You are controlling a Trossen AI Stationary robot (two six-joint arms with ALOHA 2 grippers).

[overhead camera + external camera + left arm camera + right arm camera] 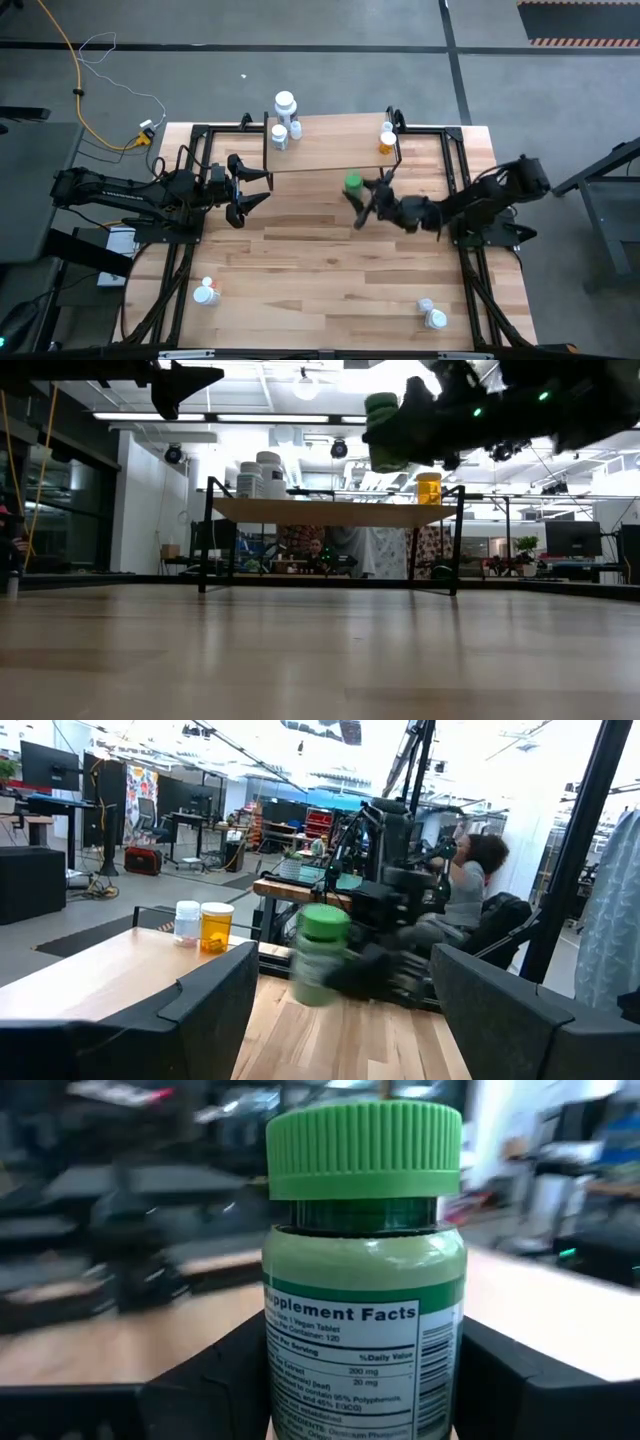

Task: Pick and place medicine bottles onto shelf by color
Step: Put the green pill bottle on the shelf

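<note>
A green medicine bottle (365, 1270) with a green cap is up in the air just off the near edge of the shelf (330, 148), with my right gripper (365, 200) shut on it. On the shelf's left end stand three white bottles (284, 120). On its right end stand an orange bottle (387, 142) and a small white one (388, 127). To the left of the shelf's near-left corner, my left gripper (255, 190) hangs open and holds nothing. My right gripper pinches the green bottle's lower body (285, 1380) between its two fingers (205, 1380), one on each side. The fingers lie about level and come from the table's right side. The bottle (385, 425) stands upright, cap up, lifted clear of table and shelf.
A white bottle (205, 293) and a small white one stand near the table's front left, and two white bottles (431, 314) lie near the front right. Black frame rails (462, 190) run along both sides of the table. A person (470, 870) sits beyond the table.
</note>
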